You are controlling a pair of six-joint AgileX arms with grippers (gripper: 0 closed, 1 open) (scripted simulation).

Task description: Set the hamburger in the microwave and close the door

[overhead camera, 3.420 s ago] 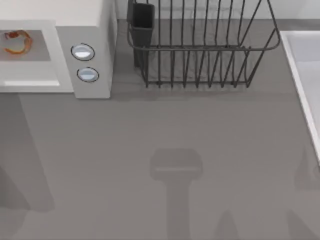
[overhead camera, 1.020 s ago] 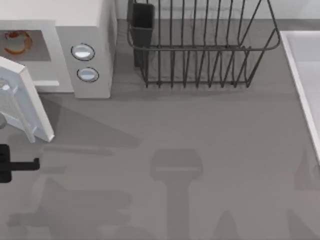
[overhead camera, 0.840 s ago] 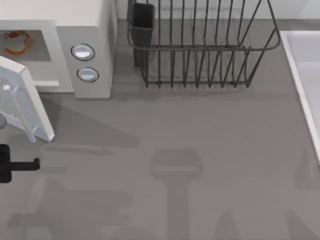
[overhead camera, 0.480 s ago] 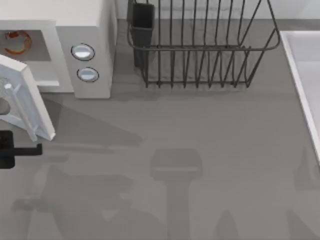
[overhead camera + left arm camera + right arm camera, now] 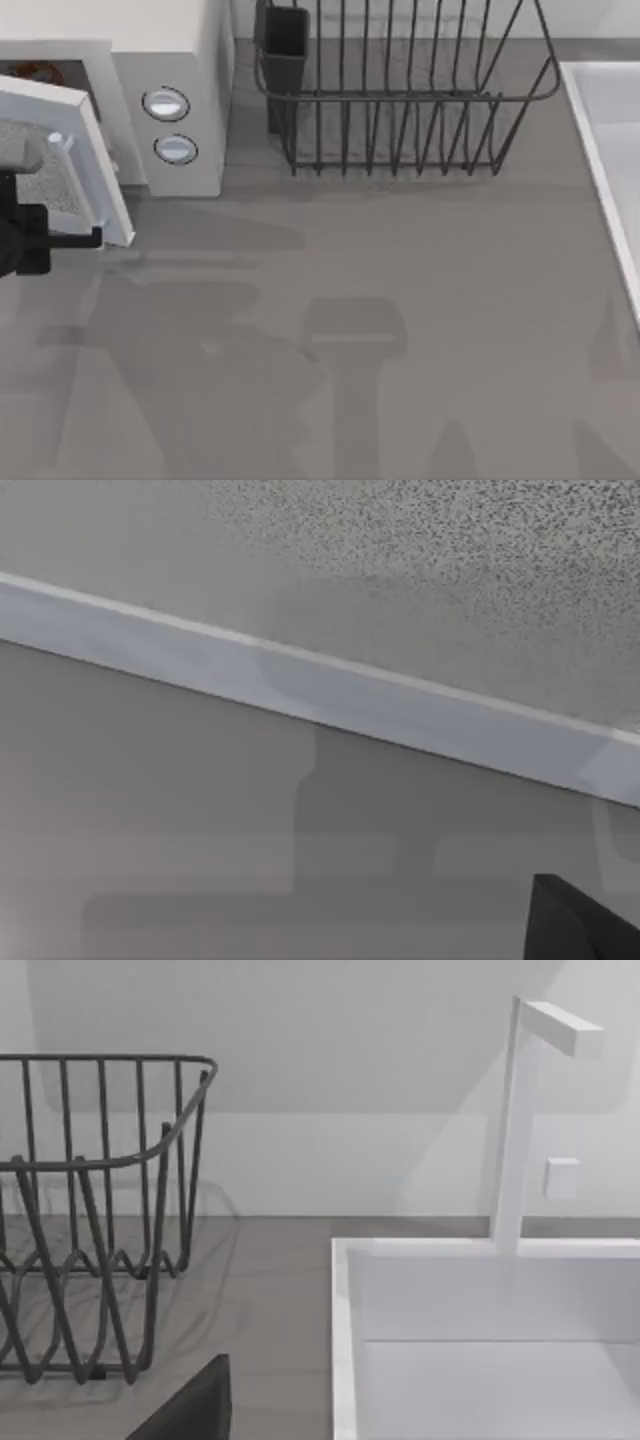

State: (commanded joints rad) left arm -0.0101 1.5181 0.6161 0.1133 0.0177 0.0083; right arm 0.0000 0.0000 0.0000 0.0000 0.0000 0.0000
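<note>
The white microwave [image 5: 180, 60] stands at the table's back left, its two knobs facing front. Its door [image 5: 80, 150] is partly swung in and slants across the cavity; the slim handle [image 5: 60, 150] is on its outer face. Behind the door's top edge a sliver of the hamburger [image 5: 35, 72] peeks out of the cavity. My left gripper [image 5: 30, 240] is at the left edge, open, one fingertip [image 5: 95, 237] against the door's lower corner. The left wrist view is close on the door's speckled window [image 5: 450, 570] and white frame [image 5: 300, 685]. My right gripper [image 5: 190, 1410] hangs near the sink.
A dark wire rack [image 5: 400, 100] with a dark cup [image 5: 285, 35] at its left end stands behind the table's middle. A white sink [image 5: 610, 150] runs along the right edge, with a faucet [image 5: 515, 1110]. Open grey tabletop lies in front.
The door has swung from wide open toward the microwave, now hiding most of the cavity and hamburger. My left gripper moved toward the microwave with it, staying against the door.
</note>
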